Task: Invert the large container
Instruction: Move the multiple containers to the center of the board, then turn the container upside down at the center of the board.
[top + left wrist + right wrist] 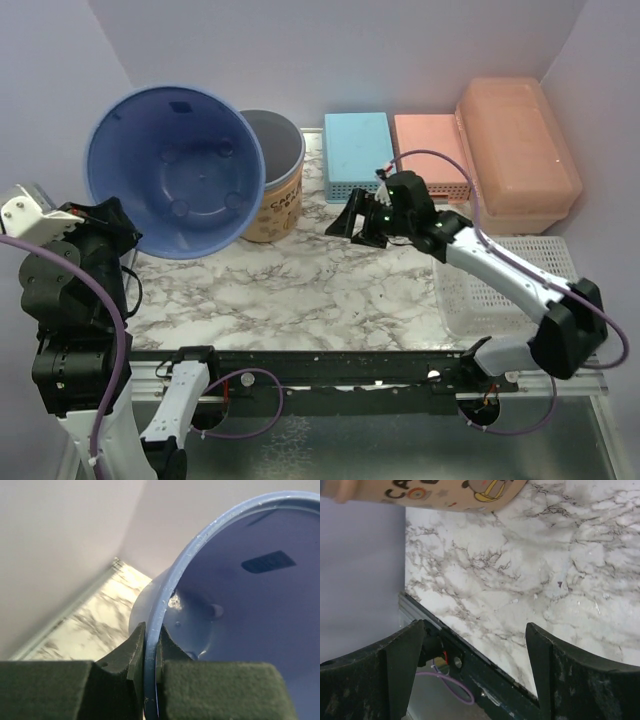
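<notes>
Smooth round blue tub [175,150], rim tight between left fingers [134,652] — right fingers [385,680] wide apart over veined marble [545,555].

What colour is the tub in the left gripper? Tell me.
Blue; the tub shows best in the top view.

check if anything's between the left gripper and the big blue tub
Nothing visible: the left gripper is clamped on the rim of the blue tub, which is held tilted. The printed tan bucket stands close beside it.

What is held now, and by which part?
The left gripper pinches the big blue bucket by its rim; the right gripper is open and empty.
</notes>
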Tool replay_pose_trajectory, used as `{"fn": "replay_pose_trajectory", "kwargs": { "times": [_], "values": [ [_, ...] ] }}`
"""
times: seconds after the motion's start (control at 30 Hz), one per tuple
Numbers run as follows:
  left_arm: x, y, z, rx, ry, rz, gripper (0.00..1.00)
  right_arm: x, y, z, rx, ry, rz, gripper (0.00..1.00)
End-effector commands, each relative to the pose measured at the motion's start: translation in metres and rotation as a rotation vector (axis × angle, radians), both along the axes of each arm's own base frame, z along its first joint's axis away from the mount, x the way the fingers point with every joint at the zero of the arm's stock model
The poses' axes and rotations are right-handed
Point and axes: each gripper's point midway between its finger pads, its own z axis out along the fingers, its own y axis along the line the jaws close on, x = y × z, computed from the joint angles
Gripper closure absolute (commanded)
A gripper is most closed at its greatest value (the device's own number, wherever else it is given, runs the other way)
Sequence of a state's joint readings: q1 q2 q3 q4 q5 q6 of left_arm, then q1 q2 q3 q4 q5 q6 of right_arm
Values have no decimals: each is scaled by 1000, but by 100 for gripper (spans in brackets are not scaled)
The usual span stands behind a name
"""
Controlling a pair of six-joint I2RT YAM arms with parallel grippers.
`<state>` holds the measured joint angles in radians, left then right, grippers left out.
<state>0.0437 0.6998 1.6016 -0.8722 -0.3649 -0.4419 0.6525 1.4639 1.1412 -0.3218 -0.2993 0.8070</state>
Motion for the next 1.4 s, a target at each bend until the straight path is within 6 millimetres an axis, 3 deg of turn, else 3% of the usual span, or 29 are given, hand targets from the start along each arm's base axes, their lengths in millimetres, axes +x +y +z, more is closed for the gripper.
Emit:
{"fn": "replay_pose_trajectory", "kwargs": {
  "times": [0.0, 0.17, 0.27, 0.33, 0.47, 0.57, 0.73, 0.87, 1.17, 1.37],
  "values": [
    [-16, -49, 0, -104, -27, -259, 100, -11, -22, 31, 69, -80, -96, 14],
    [-34, -59, -1, -115, 3, -308, 100, -34, -38, 75, 145, -164, -93, 13],
    [-33, -69, 4, -107, -13, -364, 100, -44, -45, 100, 195, -210, -91, 14],
    [-27, -88, 3, -106, -9, -472, 100, -49, -49, 117, 225, -245, -96, 14],
    [-15, -134, -13, -125, 25, -755, 100, -58, -67, 157, 270, -334, -143, 14],
    [-13, -155, -21, -134, 28, -894, 100, -64, -84, 181, 288, -396, -197, 14],
    [1, -156, -52, -179, 92, -903, 100, -74, -113, 208, 326, -469, -294, 14],
    [19, -152, -94, -226, 178, -875, 100, -80, -123, 218, 360, -500, -323, 18],
    [39, -152, -157, -276, 299, -874, 100, -86, -102, 218, 382, -470, -210, 26],
    [44, -149, -182, -291, 337, -855, 100, -88, -73, 210, 365, -414, -57, 25]
  ]
}}
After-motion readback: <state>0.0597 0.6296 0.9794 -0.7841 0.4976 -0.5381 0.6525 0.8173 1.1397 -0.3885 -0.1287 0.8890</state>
